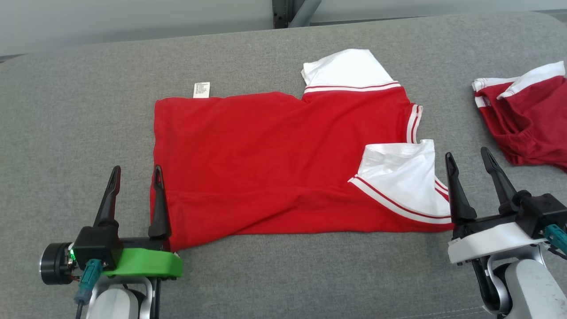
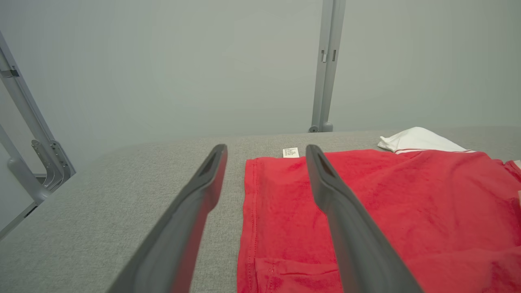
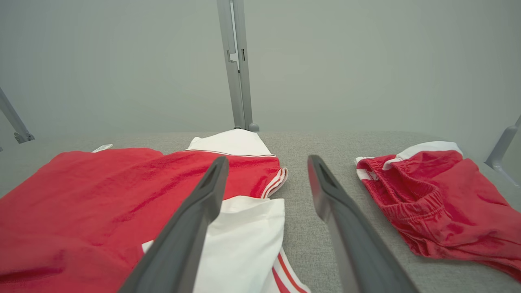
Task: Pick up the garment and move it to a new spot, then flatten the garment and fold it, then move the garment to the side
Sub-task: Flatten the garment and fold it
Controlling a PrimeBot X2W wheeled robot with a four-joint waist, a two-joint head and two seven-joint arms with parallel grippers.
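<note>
Nearest, the left gripper (image 1: 136,170) and right gripper (image 1: 467,154), both spread and empty, flank the near edge of the garment (image 1: 274,164). It lies flat mid-table (image 1: 88,110), apparently staged for folding. Crumpled red clothing (image 1: 527,128) sits apart, far right.

Garment (image 1: 266,164): red short-sleeved shirt, white sleeves trimmed with red-and-white stripes. Spread mostly flat on grey fabric surface (image 1: 79,115), hem toward the left, sleeves toward the right. Far sleeve (image 1: 345,68) lying outward; near sleeve (image 1: 401,175) lying over the red body. Small white label (image 1: 201,89) protruding at far edge. Slight wrinkles along near edge.
</note>
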